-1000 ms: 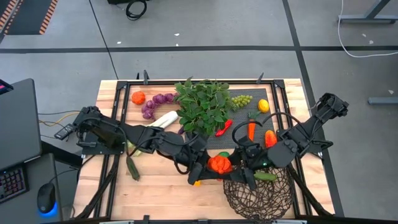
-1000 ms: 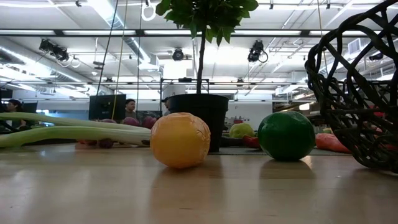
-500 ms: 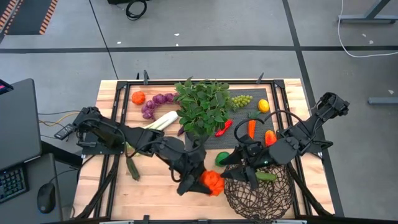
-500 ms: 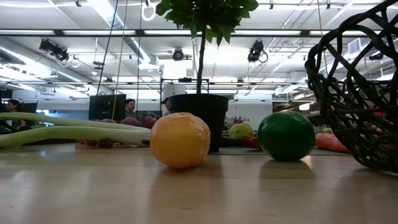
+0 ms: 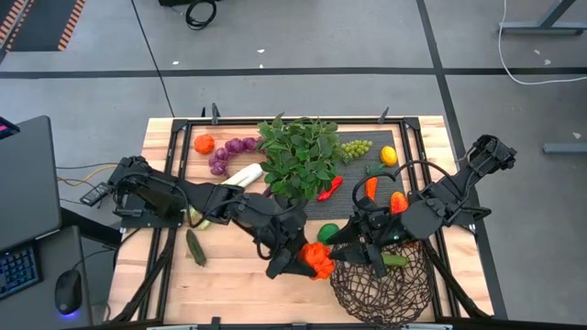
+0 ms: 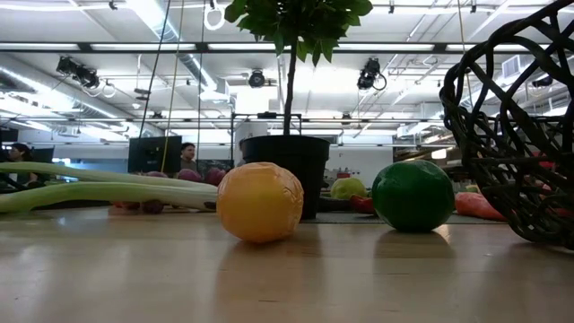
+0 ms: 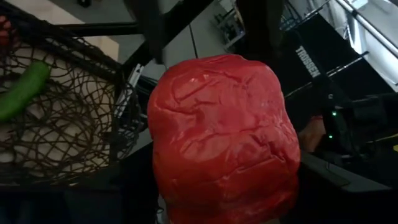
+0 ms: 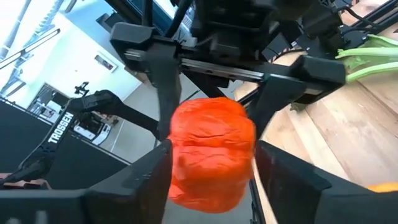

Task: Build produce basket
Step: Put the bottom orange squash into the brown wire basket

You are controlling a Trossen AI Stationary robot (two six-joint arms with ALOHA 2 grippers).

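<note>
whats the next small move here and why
Probably close the right pincer onto the orange tomato that the left pincer holds beside the basket. The right wrist view shows its fingers flanking the tomato, apparently not yet pressing; the left should release only afterwards.

We see a round orange fruit (image 6: 260,202) and a glossy green lime (image 6: 413,195) on the wooden table (image 6: 269,278), with the dark woven wire basket (image 6: 520,126) at its right edge.

The basket (image 5: 381,286) mouth is crowded at its rim by both grippers, the left (image 5: 307,261) holding a tomato (image 5: 319,260) and the right (image 5: 353,244) facing it. Bare tabletop (image 5: 229,280) is left open beside them. Behind, passage is blocked by the plant (image 5: 298,158).
</note>
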